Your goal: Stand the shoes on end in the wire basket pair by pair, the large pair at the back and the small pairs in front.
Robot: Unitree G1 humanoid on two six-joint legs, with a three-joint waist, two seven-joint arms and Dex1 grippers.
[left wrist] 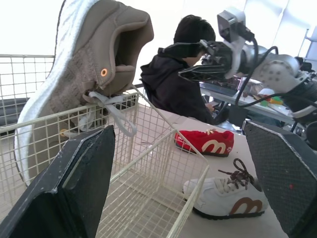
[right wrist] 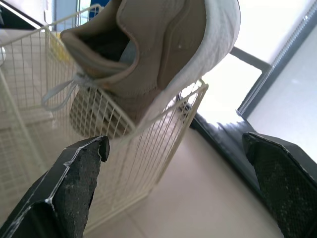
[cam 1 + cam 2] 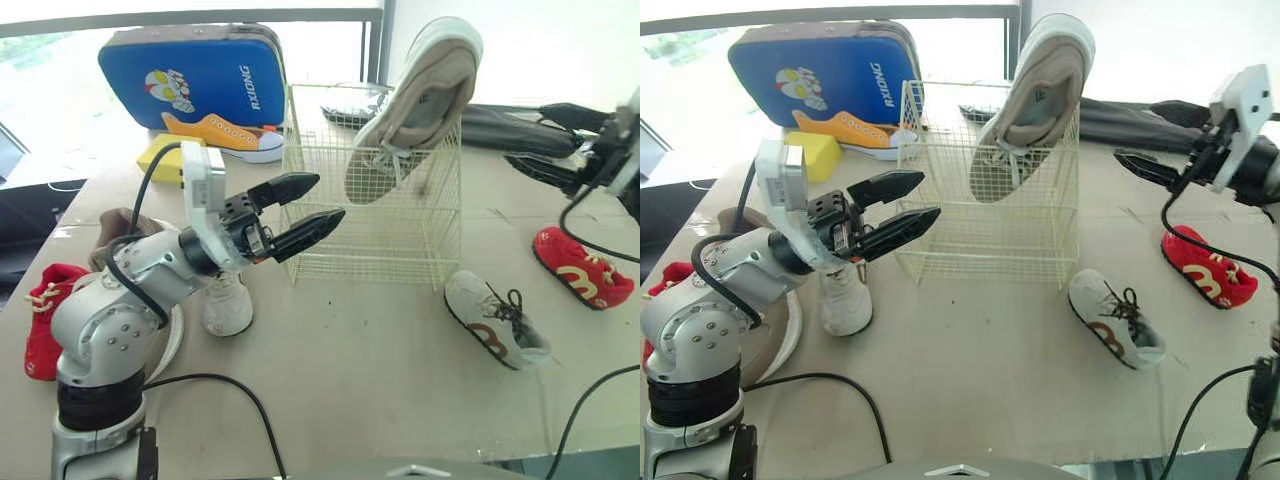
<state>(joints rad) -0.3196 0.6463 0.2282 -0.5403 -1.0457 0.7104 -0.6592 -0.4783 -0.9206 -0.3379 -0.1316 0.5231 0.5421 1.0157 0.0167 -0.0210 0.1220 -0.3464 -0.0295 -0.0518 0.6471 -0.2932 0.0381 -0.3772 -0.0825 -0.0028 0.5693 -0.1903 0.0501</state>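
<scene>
A cream wire basket (image 3: 375,235) stands mid-table. One large tan shoe (image 3: 420,100) leans toe-down in its back right corner, heel high above the rim. My left gripper (image 3: 330,197) hangs open beside the basket's left wall, holding nothing. At the far right, level with the basket's rim, my right gripper (image 2: 174,141) is open and empty, pointing at the tan shoe. A small white shoe with a brown logo (image 3: 495,320) lies at the basket's front right. A small red shoe (image 3: 583,266) lies further right, another red shoe (image 3: 45,315) at far left. A small white shoe (image 3: 228,305) stands under my left arm.
A blue case (image 3: 195,75) and an orange sneaker (image 3: 225,135) sit at the back left, with a yellow block (image 3: 165,155) in front. A brown shoe (image 3: 115,228) lies behind my left arm. A person in dark clothing (image 1: 173,84) sits beyond the table.
</scene>
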